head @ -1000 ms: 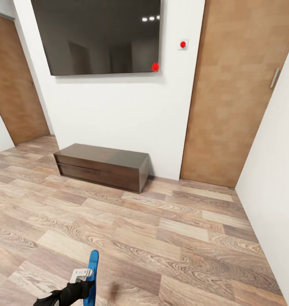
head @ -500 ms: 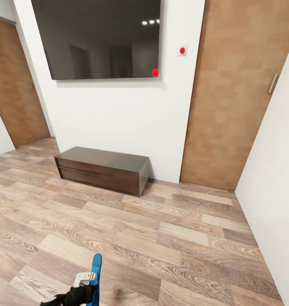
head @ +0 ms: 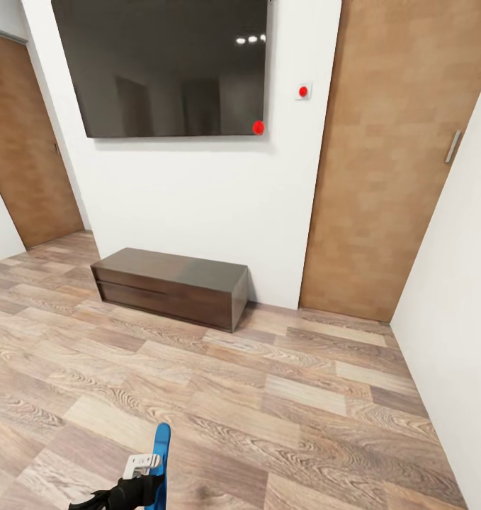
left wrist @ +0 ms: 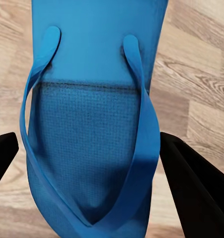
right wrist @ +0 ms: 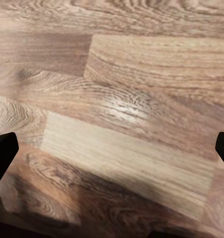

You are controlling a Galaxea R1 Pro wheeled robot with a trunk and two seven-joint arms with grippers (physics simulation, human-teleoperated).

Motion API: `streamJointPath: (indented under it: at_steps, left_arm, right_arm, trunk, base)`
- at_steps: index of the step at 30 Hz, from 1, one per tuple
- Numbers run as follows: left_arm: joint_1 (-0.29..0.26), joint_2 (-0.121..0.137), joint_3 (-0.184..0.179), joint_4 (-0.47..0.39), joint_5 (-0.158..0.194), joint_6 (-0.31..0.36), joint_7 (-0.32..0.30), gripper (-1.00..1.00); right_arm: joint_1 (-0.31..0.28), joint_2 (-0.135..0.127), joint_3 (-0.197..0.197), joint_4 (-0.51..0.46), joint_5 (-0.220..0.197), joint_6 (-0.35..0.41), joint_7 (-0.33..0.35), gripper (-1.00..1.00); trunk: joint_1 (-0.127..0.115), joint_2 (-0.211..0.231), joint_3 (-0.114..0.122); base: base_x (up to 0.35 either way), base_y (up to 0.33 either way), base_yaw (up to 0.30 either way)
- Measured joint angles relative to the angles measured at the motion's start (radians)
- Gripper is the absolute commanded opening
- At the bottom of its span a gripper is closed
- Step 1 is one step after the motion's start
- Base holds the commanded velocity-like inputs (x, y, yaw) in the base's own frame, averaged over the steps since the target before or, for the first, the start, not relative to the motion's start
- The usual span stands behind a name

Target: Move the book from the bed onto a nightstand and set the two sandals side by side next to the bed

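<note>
The left hand (head: pixel 137 489) pinches a blue sandal (head: pixel 159 467), held upright above the floor (head: pixel 304 397); it lies between the fingers (left wrist: pixel 194 186). The right hand (right wrist: pixel 112 198) hangs spread over bare planks.

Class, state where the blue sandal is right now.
The sandal is held in the left gripper at the head view's bottom left, above the wood floor, well short of the long cabinet.
</note>
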Motion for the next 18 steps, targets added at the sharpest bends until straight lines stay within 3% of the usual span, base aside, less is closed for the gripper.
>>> streamJointPath:
  at_steps: [3, 9, 18]
  left_arm:
    - [0.000, 0.000, 0.000, 0.000, 0.000, 0.000, 0.000, -1.00]
    - [0.000, 0.000, 0.000, 0.000, 0.000, 0.000, 0.000, -1.00]
    - [0.000, 0.001, 0.000, 0.014, 0.001, 0.000, 0.000, -1.00]
  right_arm:
    - [0.000, 0.000, 0.000, 0.000, 0.001, 0.000, 0.000, 1.00]
    - [-0.001, 0.000, 0.002, 0.000, 0.000, 0.000, 0.000, 1.00]
    - [-0.001, 0.001, 0.002, 0.000, 0.000, 0.000, 0.000, 1.00]
  trunk:
    - [-0.012, 0.021, 0.009]
    - [-0.012, 0.021, 0.009]
    - [-0.012, 0.021, 0.009]
  base:
    - [0.000, 0.000, 0.000]
    - [0.000, 0.000, 0.034]
    - [0.000, 0.000, 0.247]
